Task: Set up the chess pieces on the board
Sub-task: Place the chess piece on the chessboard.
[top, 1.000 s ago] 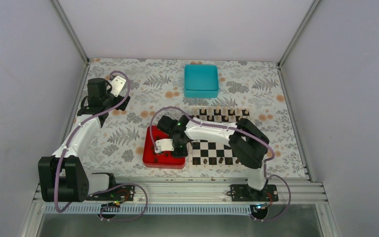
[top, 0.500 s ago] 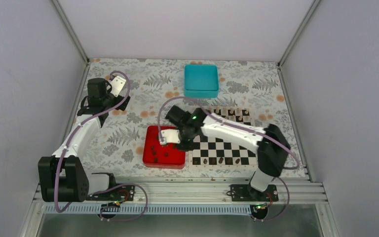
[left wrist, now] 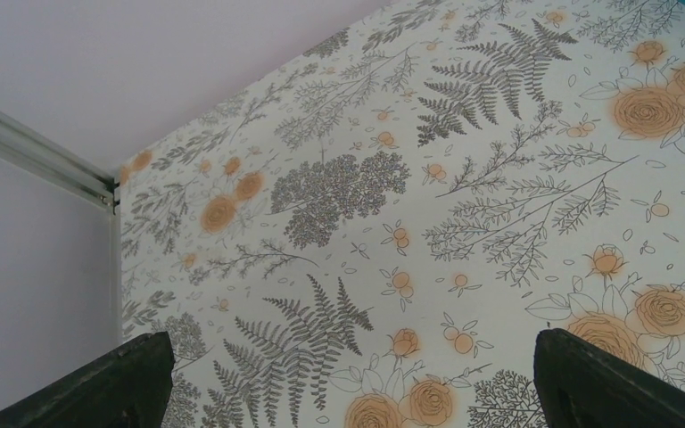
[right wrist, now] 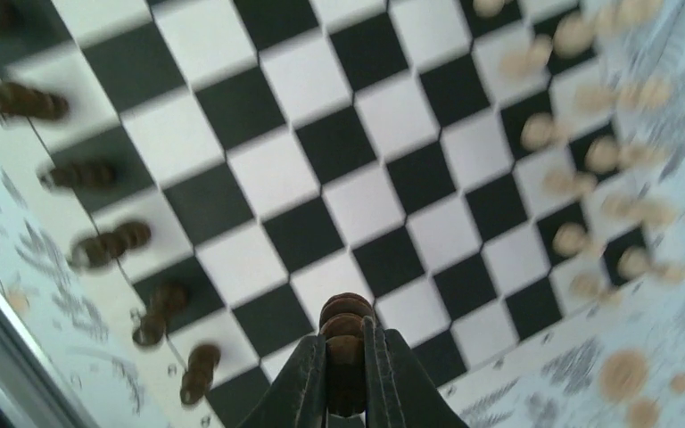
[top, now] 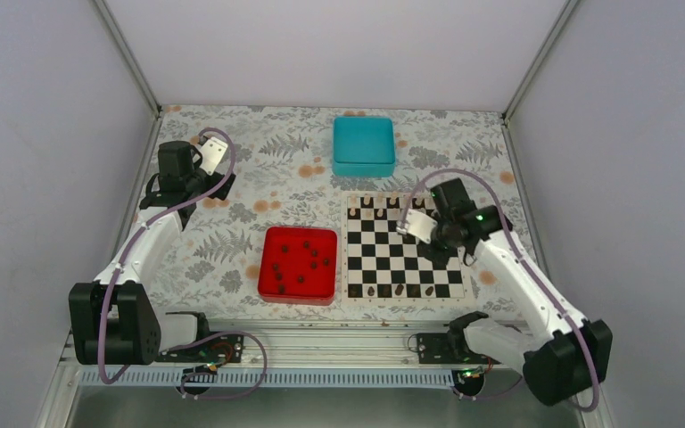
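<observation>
Okay, right gripper (right wrist: 346, 357): jaws pinched narrow on one dark chess piece (right wrist: 344, 314). The piece sits upright between the fingers (right wrist: 308, 383), with its rounded top poking out past the tips. The board (right wrist: 321, 143) lies straight ahead of the jaws, with checkered squares filling the right wrist view. The held piece is apart from the board surface; cannot tell which square is under it.

More dark pieces (right wrist: 107, 250) run in a line along the board edge to the left of the jaws, all blurred. Pale pieces (right wrist: 580, 241) are ahead and to the right of the jaws, crowded at the opposite edge, also blurred.

In the top view the right jaws hang over the far right part of the board. The red tray (top: 272, 236) is well off to their left, just beside the board's left edge. Loose tray pieces (top: 307, 259), also dark, lie scattered inside it. The teal box (top: 363, 145) is beyond the board, apart from it.

Left gripper (left wrist: 350, 357): jaws spread wide, with dark fingertips (left wrist: 116, 383) at the two bottom corners of its wrist view. Mostly the floral tablecloth (left wrist: 410, 178) shows between and ahead of them. In the top view this gripper is at the far left of the table, well apart from the board and tray.
</observation>
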`<control>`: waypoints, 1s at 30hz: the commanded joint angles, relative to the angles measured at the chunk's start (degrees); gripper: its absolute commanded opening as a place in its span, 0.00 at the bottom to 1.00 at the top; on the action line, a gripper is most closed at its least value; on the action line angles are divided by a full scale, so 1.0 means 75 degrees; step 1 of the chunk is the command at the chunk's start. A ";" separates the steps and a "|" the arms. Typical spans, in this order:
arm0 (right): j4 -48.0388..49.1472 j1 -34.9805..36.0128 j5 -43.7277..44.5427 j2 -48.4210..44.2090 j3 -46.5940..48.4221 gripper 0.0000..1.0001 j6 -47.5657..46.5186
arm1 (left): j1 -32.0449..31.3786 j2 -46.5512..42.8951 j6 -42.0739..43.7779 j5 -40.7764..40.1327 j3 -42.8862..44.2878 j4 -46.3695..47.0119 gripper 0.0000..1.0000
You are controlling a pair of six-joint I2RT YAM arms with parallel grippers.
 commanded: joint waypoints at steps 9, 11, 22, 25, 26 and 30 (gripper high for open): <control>-0.0180 -0.2845 -0.0110 -0.1307 -0.1975 0.04 -0.2609 | 0.0057 -0.0091 -0.0038 0.0120 0.0061 0.0096 1.00; -0.0109 -0.2988 -0.0279 -0.1247 -0.2132 0.04 -0.2848 | 0.0057 -0.0090 -0.0041 0.0133 0.0088 0.0082 1.00; 0.0095 -0.3084 -0.1029 -0.0517 -0.2507 0.04 -0.3212 | 0.0053 -0.0091 -0.0018 0.0075 0.0042 0.0102 1.00; 0.0033 -0.3085 -0.0865 -0.0507 -0.2606 0.04 -0.3259 | 0.0057 -0.0046 -0.0018 0.0075 0.0042 0.0131 1.00; -0.0013 -0.3084 -0.0821 -0.0513 -0.2649 0.04 -0.3272 | 0.0057 -0.0036 -0.0018 0.0075 0.0042 0.0132 1.00; -0.0256 -0.3086 -0.0719 -0.0619 -0.2721 0.04 -0.3309 | 0.0056 -0.0024 -0.0006 0.0075 0.0031 0.0139 1.00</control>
